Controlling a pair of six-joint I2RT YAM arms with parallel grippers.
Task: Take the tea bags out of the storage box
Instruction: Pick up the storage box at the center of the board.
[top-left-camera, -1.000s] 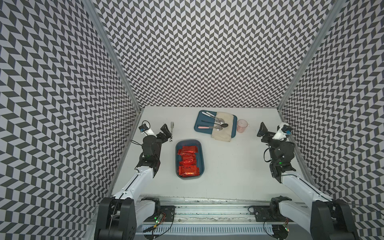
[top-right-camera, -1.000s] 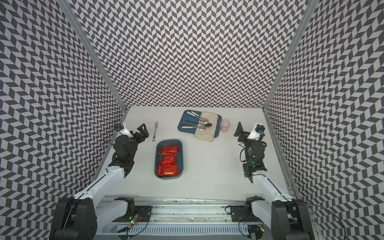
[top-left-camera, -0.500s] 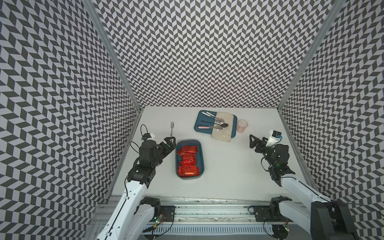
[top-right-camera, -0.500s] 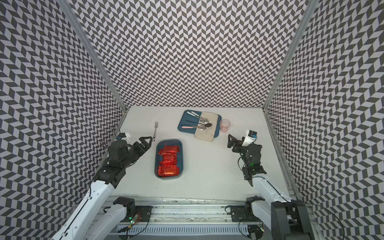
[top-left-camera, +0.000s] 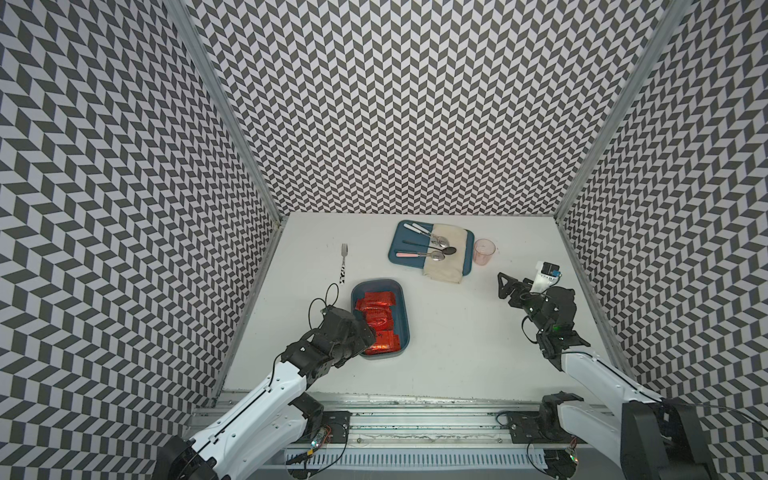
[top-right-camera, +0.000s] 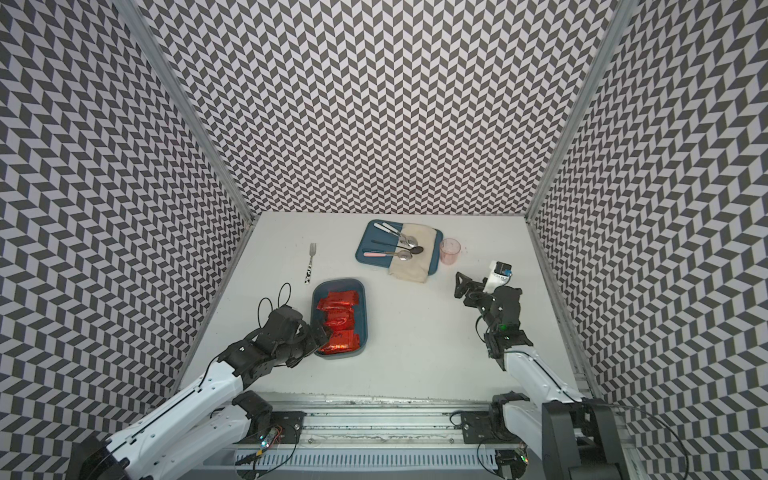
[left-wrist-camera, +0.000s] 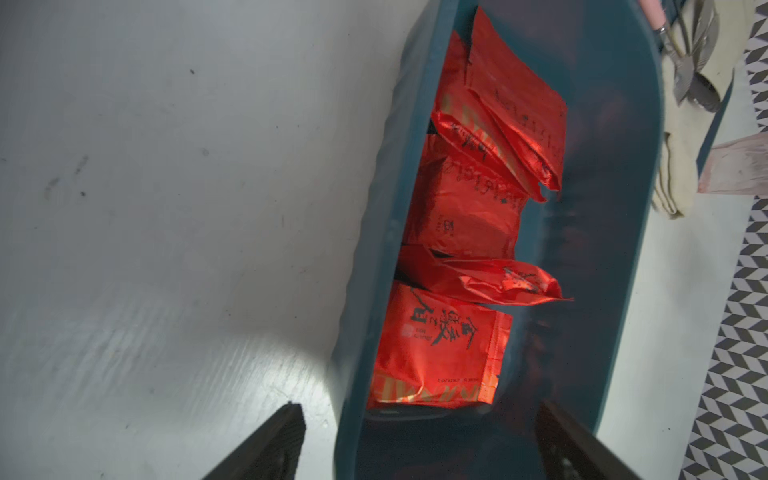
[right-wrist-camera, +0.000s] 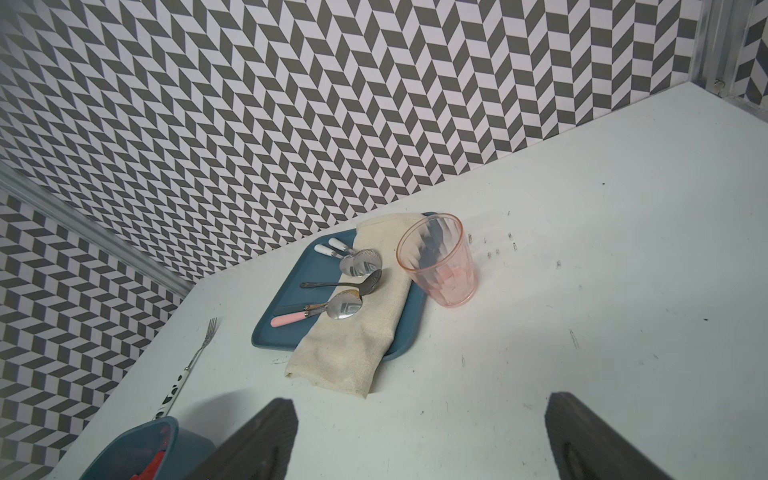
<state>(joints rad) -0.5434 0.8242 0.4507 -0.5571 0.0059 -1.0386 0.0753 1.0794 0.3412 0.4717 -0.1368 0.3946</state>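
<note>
Currently I log: left hand (left-wrist-camera: 417, 411) wide and empty over the box (left-wrist-camera: 602, 208), seemingly poised for the tea bags (left-wrist-camera: 465, 216); right hand (right-wrist-camera: 422, 399), equally wide, hanging aside above the table (right-wrist-camera: 582, 332).

Top views overhead; left wrist near storage box (left-wrist-camera: 602, 249)

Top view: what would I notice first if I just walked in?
The shiny red tea bags jump out first, piled in the dark teal storage box on the left part of the white table. The left claw hangs open right over the box's near end. Black-and-white zigzag walls wrap around everything.
</note>
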